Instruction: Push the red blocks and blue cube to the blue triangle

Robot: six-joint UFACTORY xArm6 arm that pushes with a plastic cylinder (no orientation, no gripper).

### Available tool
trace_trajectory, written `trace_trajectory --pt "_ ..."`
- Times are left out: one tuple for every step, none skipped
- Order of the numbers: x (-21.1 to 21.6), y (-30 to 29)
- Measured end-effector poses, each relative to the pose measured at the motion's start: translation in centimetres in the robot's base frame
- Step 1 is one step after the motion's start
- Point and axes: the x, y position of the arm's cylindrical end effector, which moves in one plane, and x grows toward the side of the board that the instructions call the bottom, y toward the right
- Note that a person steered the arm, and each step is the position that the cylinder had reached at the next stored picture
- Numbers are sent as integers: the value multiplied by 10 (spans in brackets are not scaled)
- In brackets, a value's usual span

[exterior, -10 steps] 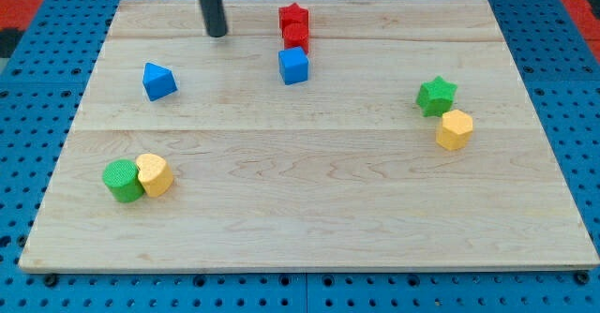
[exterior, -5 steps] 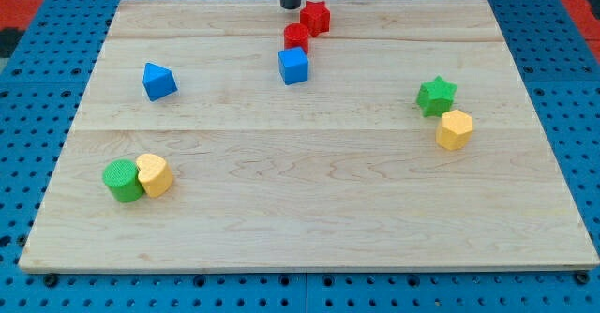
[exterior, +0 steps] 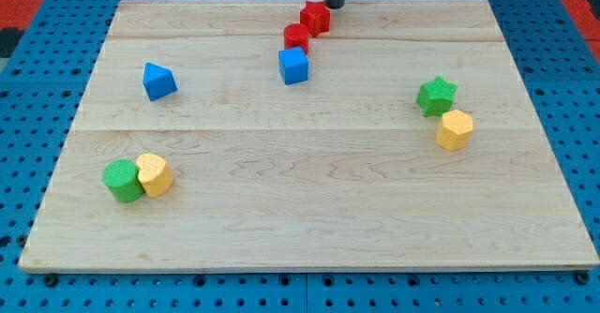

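My tip (exterior: 335, 5), the lower end of a plain dark rod with no jaws and holding nothing, stands at the top edge of the light wooden board (exterior: 309, 219), just up and right of the red star block (exterior: 316, 18). Down and left from the tip run the second red block (exterior: 296, 37), a cylinder, touching the star, then the blue cube (exterior: 293, 66). The blue triangle block (exterior: 158, 81) lies well apart, towards the view's left and lower.
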Motion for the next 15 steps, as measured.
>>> trace_trajectory --pt "17 -1" --pt "21 -3" --pt "41 -29" --pt "76 -61" --pt "96 -97" --pt "105 -123" --pt "105 -143" --pt "105 -156" --pt "105 -108" --pt "104 -58" --pt "104 9" --pt "105 33" --pt "132 8" --pt "140 7" --pt "151 -14"
